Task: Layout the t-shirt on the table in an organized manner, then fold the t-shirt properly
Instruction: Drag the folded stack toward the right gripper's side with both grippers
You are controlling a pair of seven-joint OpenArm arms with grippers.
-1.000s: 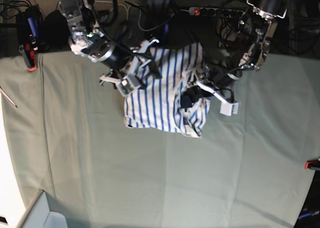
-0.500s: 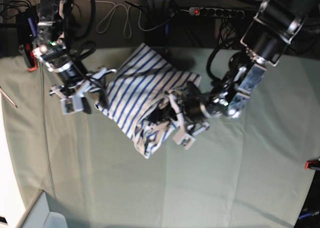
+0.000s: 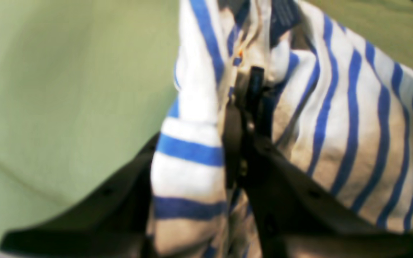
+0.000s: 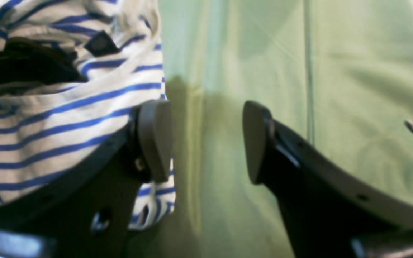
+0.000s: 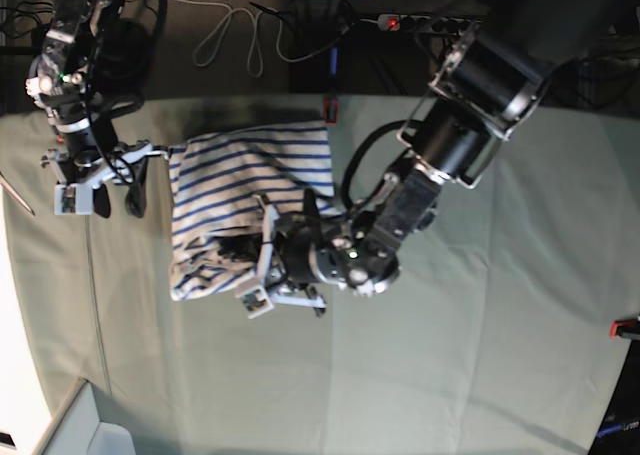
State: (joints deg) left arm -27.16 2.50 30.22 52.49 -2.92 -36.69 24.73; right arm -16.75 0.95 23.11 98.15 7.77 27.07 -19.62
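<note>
Two grippers are seen, one on each of two arms. The left gripper point(image 3: 242, 111) stands narrow, with a gathered fold of one t-shirt point(image 3: 353, 118) held between its two fingers; striped fabric bulges over one finger. The right gripper point(image 4: 206, 141) stands wide, with nothing held, and only the green cloth of the table point(image 4: 221, 215) is seen between its two fingertips.

From the left gripper outward, the t-shirt is spread around the grip, with a short bunched part toward the near edge of the base view and a broader, flatter part toward the far edge of the table. One dark patch point(image 3: 285, 18) is seen on the fabric beyond the fingertips.

From the right gripper, the t-shirt is placed just beside, on the side toward the left gripper; in the right wrist view one shirt edge is partly covered by a finger. Whether that finger is touching fabric cannot be told. On the other side, room for moving is offered by a stretch of table, bounded by its side edge, near which one thin rod point(image 5: 15, 193) is seen. Behind the left gripper, a wider stretch of table is reached beneath the left arm point(image 5: 420, 185).
</note>
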